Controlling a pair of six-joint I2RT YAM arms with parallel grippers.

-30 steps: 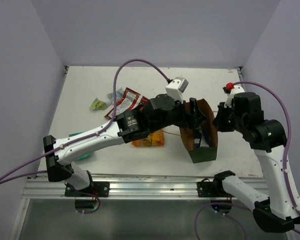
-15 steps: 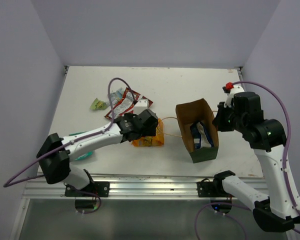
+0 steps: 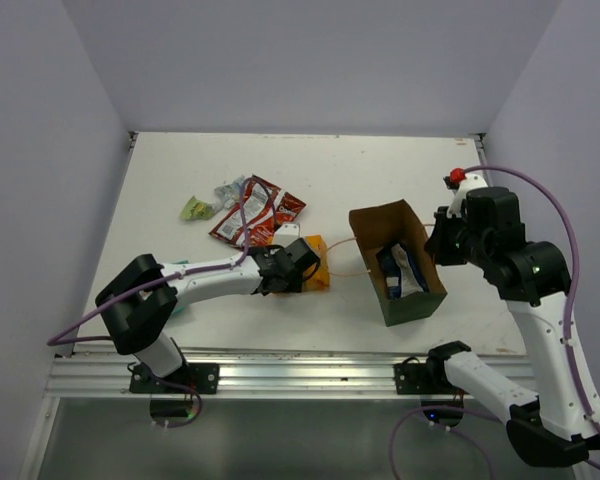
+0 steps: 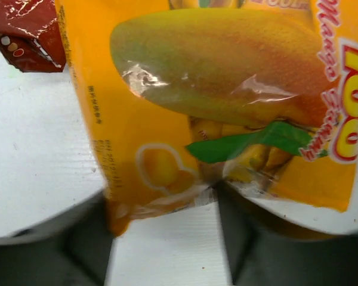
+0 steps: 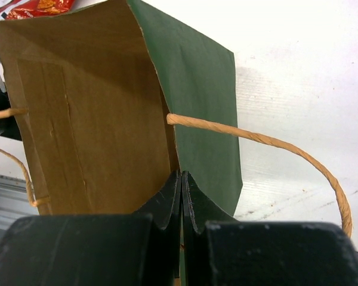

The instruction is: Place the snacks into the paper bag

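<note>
The dark green paper bag stands open right of centre, its brown inside showing. A dark blue-and-white snack lies inside it. My right gripper is shut on the bag's right wall at the rim. My left gripper is low at the orange-yellow mango packet, open. Its blurred fingers stand wide on either side of the packet's near edge. Red-and-white packets lie behind it.
A light green packet and a pale blue-silver one lie at the back left. A bit of teal packet shows beside the left arm. A tan handle loops off the bag's left side. A red packet's corner touches the orange one.
My left arm has swung back from over the bag, leftward and down to the orange packet. The bag's mouth has shifted slightly. The right gripper has kept its hold.
</note>
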